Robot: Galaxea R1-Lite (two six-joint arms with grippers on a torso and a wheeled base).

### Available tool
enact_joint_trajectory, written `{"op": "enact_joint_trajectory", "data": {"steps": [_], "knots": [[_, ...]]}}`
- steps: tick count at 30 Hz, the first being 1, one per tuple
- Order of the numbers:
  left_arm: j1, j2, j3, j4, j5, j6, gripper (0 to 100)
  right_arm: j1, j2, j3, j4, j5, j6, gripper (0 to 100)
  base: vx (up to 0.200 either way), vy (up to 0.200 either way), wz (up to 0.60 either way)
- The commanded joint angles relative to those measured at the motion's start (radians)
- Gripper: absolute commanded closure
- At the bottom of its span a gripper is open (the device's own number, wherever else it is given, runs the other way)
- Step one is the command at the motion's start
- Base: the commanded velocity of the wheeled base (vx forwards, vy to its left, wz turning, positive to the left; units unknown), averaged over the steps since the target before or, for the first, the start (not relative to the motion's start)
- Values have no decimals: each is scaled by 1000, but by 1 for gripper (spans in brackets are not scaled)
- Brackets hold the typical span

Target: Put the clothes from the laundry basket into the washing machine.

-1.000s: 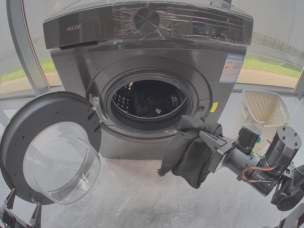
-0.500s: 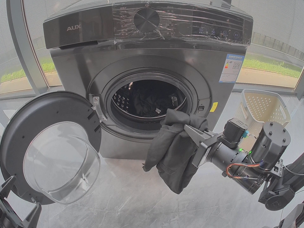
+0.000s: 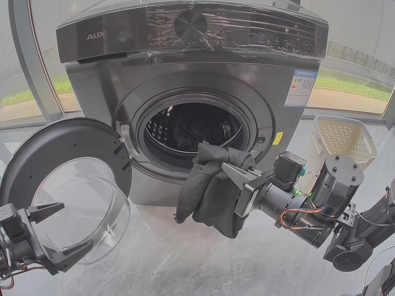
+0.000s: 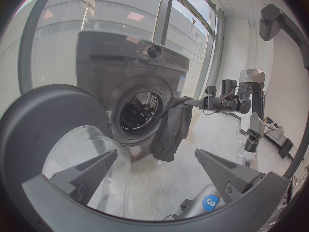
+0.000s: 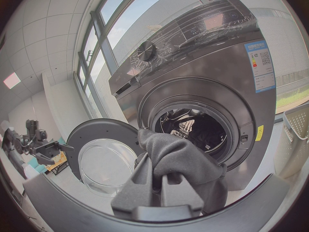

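Observation:
A dark grey garment (image 3: 210,186) hangs from my right gripper (image 3: 227,170), which is shut on its upper fold just below and in front of the washing machine's round opening (image 3: 193,128). The same garment (image 5: 180,161) drapes over the right gripper (image 5: 157,181) in the right wrist view, and shows as a hanging garment (image 4: 170,129) in the left wrist view. Dark clothes (image 3: 197,130) lie inside the drum. The cream laundry basket (image 3: 343,140) stands on the floor to the machine's right. My left gripper (image 3: 66,231) is open low at the left, beside the door.
The machine's round door (image 3: 61,186) with its clear glass bowl is swung wide open to the left. Pale marble floor (image 3: 173,260) spreads in front of the machine. Window frames (image 3: 29,62) and glazing stand behind it.
My right gripper has carried the garment leftward and nearer the drum opening. The left gripper has risen into the lower left of the head view, fingers apart.

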Motion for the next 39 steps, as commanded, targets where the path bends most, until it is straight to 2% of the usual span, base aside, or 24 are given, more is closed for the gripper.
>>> {"op": "enact_joint_trajectory", "data": {"steps": [1, 5, 9, 15, 28, 39], "knots": [[-138, 367, -76, -133, 11, 14, 0, -6, 25, -38, 7, 24, 13, 100, 0, 0, 0], [-152, 491, -119, -214, 15, 11, 0, -6, 32, -75, 13, 23, 13, 100, 0, 0, 0], [-186, 611, -150, -299, 72, 8, 0, -6, 39, -95, 27, 23, 12, 100, 0, 0, 0], [-210, 740, -199, -392, 109, -1, 0, -6, 42, -96, 27, 24, 13, 100, 0, 0, 0], [-229, 847, -271, -409, 112, -4, 0, -4, 51, -95, 19, 21, 15, 100, 0, 0, 0], [-293, 932, -305, -458, 138, -7, 0, -4, 59, -96, 19, 21, 15, 100, 0, 0, 0]]}}
